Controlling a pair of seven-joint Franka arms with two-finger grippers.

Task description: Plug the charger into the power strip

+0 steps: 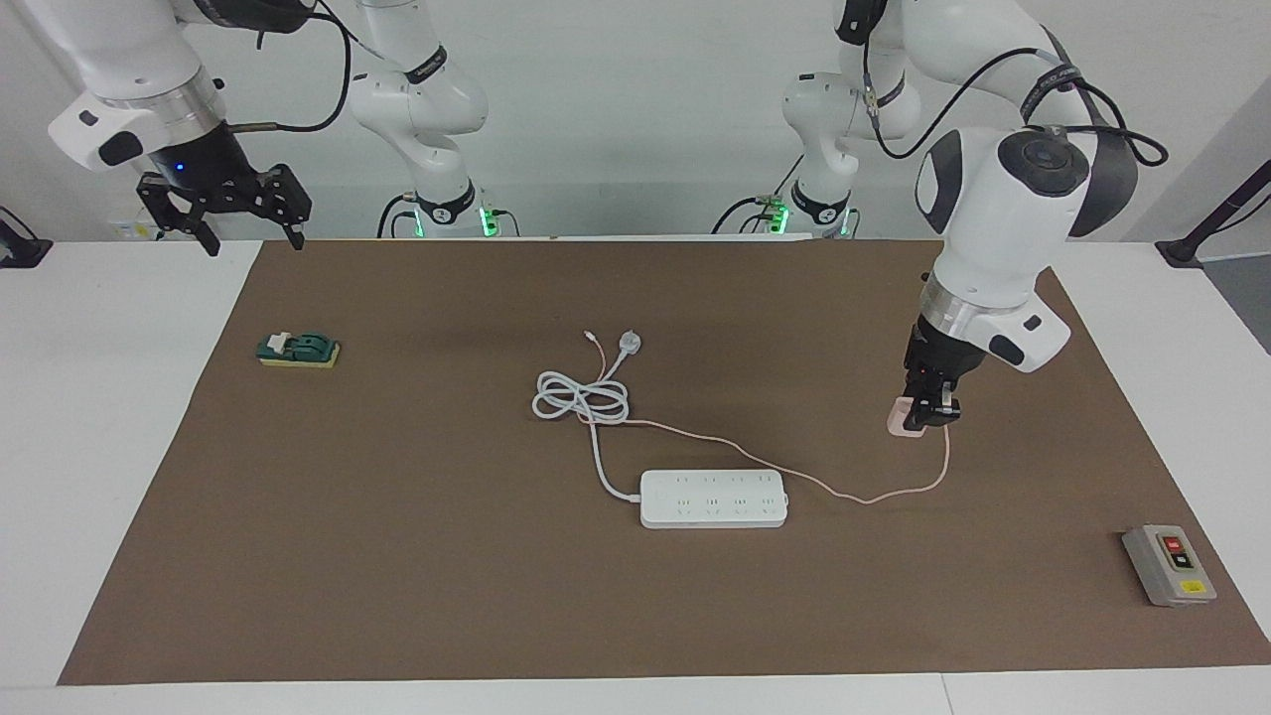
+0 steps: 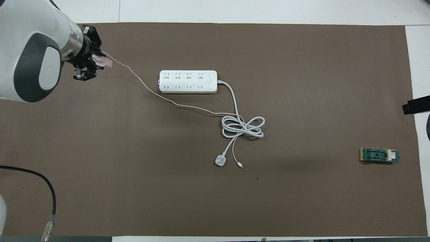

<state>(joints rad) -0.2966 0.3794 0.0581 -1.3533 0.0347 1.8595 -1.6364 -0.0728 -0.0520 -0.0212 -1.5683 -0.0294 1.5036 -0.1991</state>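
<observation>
- Facing view: the left end effector (image 1: 924, 418) is clamped on the charger (image 1: 900, 421), its fingertips closed against the pale-pink cube, which hangs clear of the brown mat (image 1: 397, 556).
- It hangs over bare mat toward the left arm's end of the worktop (image 1: 109, 417), with a strip of open mat between it and the power strip (image 1: 714, 499).
- The charger's thin pink cable (image 1: 874, 495) drops from the cube, loops on the mat just beside the power strip's end, then runs along the side of the strip nearer the robots to the coiled white cord (image 1: 581, 398).
- The power strip lies flat near the middle of the mat, sockets up, nothing plugged in; its thick cord leaves the end toward the right arm and ends in a white plug (image 1: 630, 344) nearer the robots.
- The right end effector (image 1: 226, 204) waits with its fingers spread apart and nothing in them, by the middle of the mat's edge at the right arm's end.
- A small green block (image 1: 298, 350) sits near the mat's edge at the right arm's end; a grey button box (image 1: 1169, 564) sits near the mat's edge at the left arm's end, farther from the robots.
- Overhead view: the mat around the power strip (image 2: 188, 81) is open on the side away from the robots and toward the left end effector (image 2: 88, 65); the cord coil (image 2: 242, 127) crowds the nearer side.
</observation>
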